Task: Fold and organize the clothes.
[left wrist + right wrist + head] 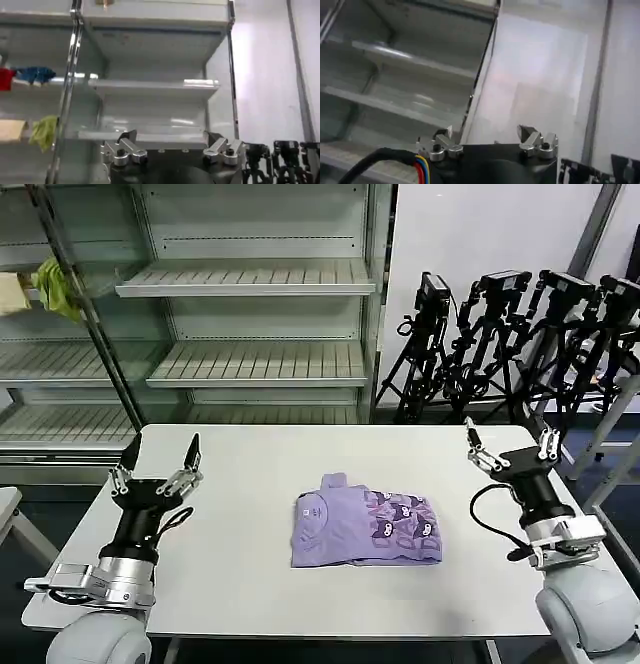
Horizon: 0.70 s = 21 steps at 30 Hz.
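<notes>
My head camera looks forward and down from close above the table (pixel 250 584), past both raised arms, while each wrist camera peers out level over its own gripper base toward the shelving (pixel 250 284), which all three views share.

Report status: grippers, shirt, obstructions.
Left gripper open, raised off table's left side. Right gripper open, raised at right. Lavender T-shirt folded at table centre, untouched. Nothing blocking.
</notes>
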Each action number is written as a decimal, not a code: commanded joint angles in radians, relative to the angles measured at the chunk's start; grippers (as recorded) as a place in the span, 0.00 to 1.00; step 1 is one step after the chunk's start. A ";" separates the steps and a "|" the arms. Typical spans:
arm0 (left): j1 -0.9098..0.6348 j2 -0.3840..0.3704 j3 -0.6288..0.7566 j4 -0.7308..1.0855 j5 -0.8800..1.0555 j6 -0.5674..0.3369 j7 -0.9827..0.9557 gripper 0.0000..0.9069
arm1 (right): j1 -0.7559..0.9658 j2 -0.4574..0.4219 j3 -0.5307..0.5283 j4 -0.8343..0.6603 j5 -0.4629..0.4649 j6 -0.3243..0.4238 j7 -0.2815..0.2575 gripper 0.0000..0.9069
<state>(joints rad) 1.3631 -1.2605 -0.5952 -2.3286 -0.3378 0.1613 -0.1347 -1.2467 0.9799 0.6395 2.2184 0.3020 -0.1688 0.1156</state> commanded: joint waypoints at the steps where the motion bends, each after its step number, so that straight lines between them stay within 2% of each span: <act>1: -0.006 0.003 -0.001 0.008 0.040 -0.045 0.002 1.00 | -0.016 0.076 0.078 0.033 -0.043 0.005 -0.120 1.00; 11: -0.007 -0.019 -0.004 0.017 0.041 -0.047 0.007 1.00 | -0.029 0.143 0.080 0.069 -0.090 -0.075 -0.118 1.00; 21: 0.004 -0.038 0.005 0.009 0.079 -0.040 0.018 1.00 | -0.035 0.176 0.091 0.088 -0.107 -0.101 -0.094 1.00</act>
<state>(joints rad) 1.3616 -1.2905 -0.5935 -2.3144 -0.2876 0.1243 -0.1219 -1.2796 1.1191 0.7169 2.2882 0.2133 -0.2391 0.0241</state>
